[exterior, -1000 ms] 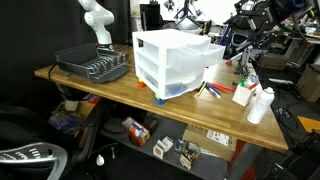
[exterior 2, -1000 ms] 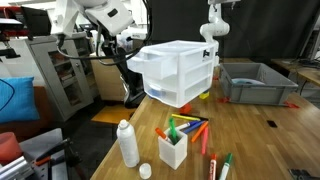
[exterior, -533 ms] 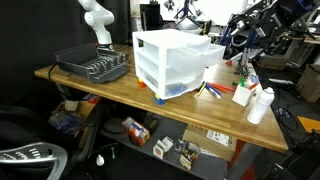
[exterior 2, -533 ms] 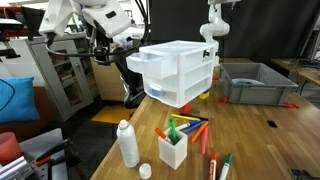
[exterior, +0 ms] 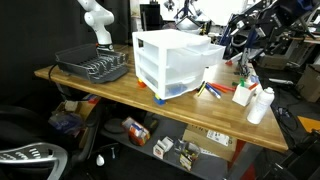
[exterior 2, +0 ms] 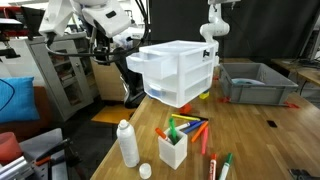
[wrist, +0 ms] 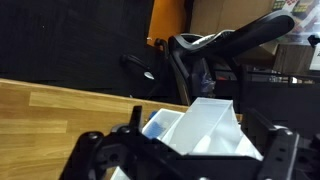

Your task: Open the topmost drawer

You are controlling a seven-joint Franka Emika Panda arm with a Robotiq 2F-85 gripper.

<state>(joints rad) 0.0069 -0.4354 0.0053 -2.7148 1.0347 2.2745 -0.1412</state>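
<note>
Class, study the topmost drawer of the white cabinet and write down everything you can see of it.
The topmost drawer is wide, shallow and made of what looks like translucent-white plastic. It stands partway out of the white cabinet, level, with its front jutting beyond the cabinet's face. In the wrist view something blue shows in the bottom drawer, not in this topmost one. It sits in the cabinet's top slot, and nothing else visibly touches it from outside.

Arm (exterior 2: 108,14) at 10 o'clock in an exterior view: white, glossy, made up of rounded shells with dark seams between segments. Thin black cable looping close by, toward 12 o'clock. Lower end dark, too small for detail. Gripper (wrist: 185,158) along 6 o'clock of the wrist view: matte black all over, soft-focused from closeness. Chunky linkage bars at 7 and 5 o'clock, each with rounded pivot knuckles and faint round pin heads. Markings too blurred to read.
</note>
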